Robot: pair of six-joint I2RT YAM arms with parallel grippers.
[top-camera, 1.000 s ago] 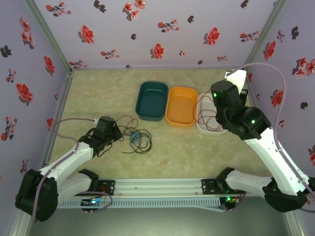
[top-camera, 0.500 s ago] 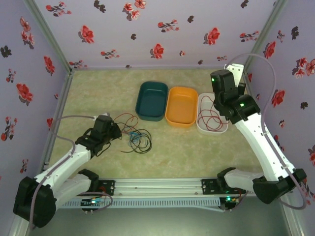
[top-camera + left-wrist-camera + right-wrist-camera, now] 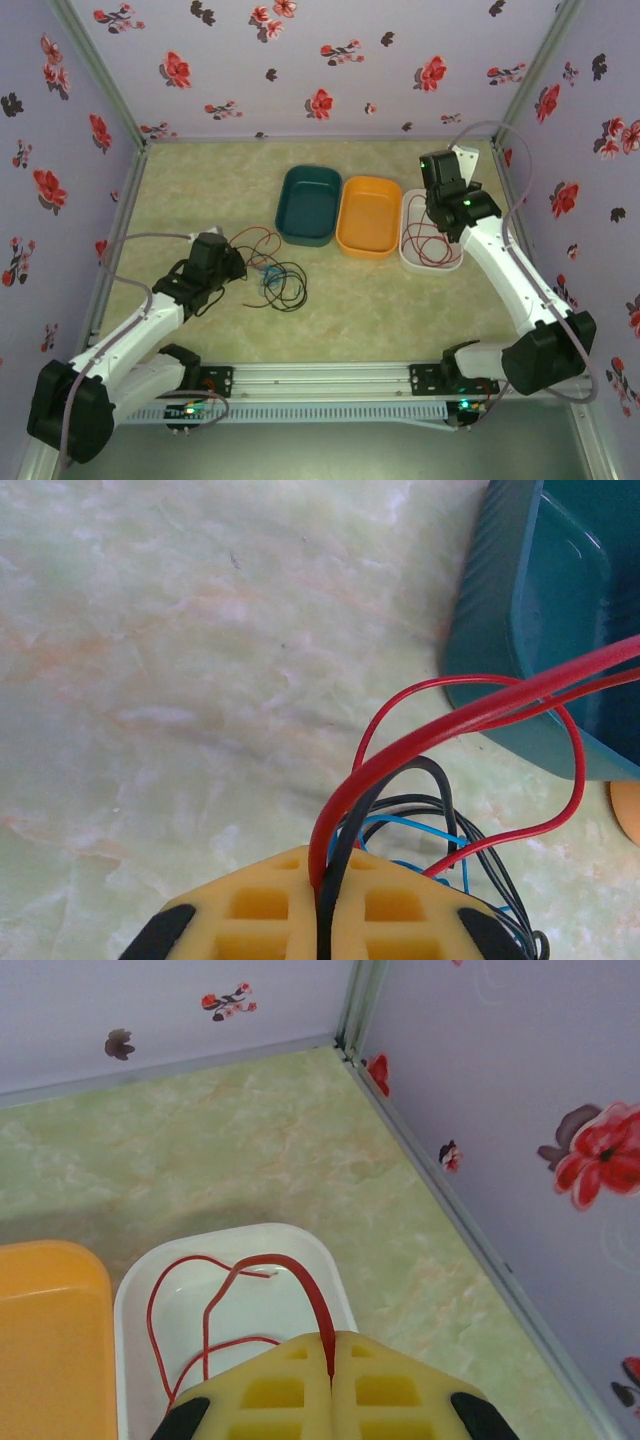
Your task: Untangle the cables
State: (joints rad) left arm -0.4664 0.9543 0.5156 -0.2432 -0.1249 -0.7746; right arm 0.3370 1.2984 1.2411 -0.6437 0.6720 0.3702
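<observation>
Left of centre on the table (image 3: 350, 310), near the teal tray (image 3: 520, 630), the tangle of cables (image 3: 280, 282) is found, with red, black and blue strands looped together. A red and a black strand are pinched between the closed jaws of the left gripper (image 3: 325, 905), presumably so that the knot can be anchored or drawn apart. At the far right, one red cable (image 3: 280, 1258) is clamped by the closed right gripper (image 3: 331, 1360). Its loops are laid inside the white tray (image 3: 135, 1280), evidently so that a freed cable is kept separate.
</observation>
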